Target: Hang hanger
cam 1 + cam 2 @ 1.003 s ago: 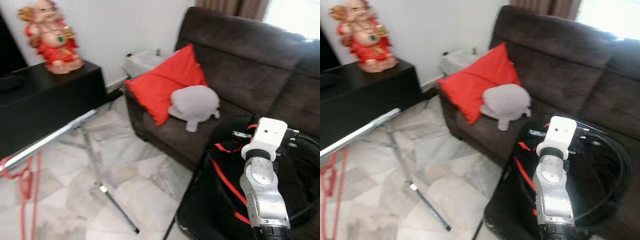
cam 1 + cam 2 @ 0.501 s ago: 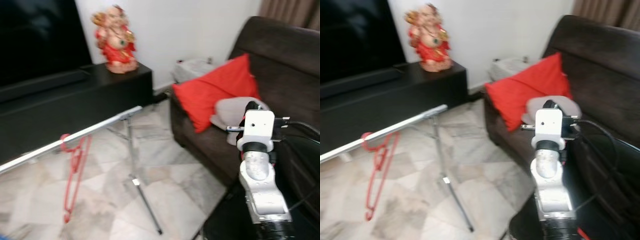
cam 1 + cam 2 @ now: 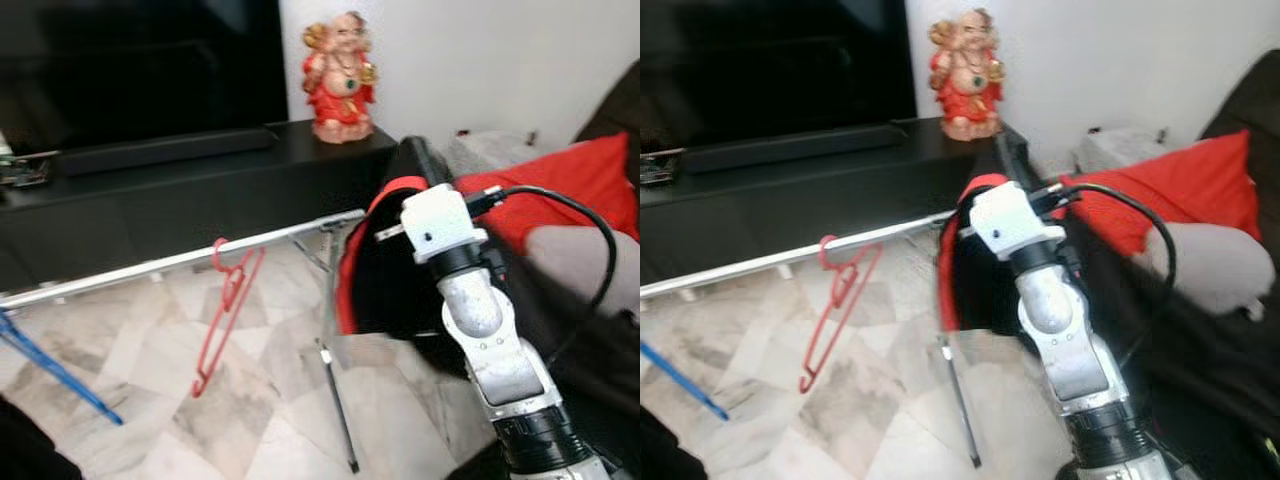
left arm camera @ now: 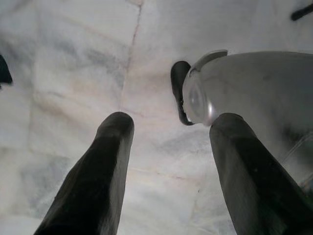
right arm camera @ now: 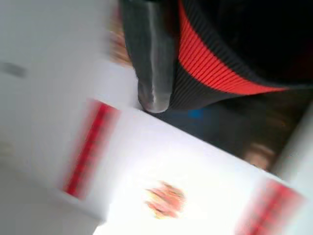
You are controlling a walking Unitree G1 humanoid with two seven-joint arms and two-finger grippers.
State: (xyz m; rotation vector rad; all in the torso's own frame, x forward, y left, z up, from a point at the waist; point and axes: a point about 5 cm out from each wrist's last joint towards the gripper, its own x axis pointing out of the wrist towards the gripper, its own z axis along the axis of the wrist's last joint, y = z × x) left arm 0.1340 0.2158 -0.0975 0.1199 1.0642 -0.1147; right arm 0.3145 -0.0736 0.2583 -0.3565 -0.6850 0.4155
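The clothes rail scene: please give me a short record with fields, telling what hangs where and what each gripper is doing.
rail: silver clothes rail, slanting across the floor area before the black TV cabinet
on rail: red hanger, hooked, no garment on it
right gripper: right gripper raised, shut on black garment with red trim
left gripper: left gripper open, pointing at the marble floor
other: blue hanger low at left; red figurine on cabinet

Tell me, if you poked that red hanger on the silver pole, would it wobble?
Probably yes. The red hanger hangs from the silver pole by its hook alone, so it would likely swing. Its frame looks thin, so probably light. It already hangs tilted, so a hard push might slide it along.
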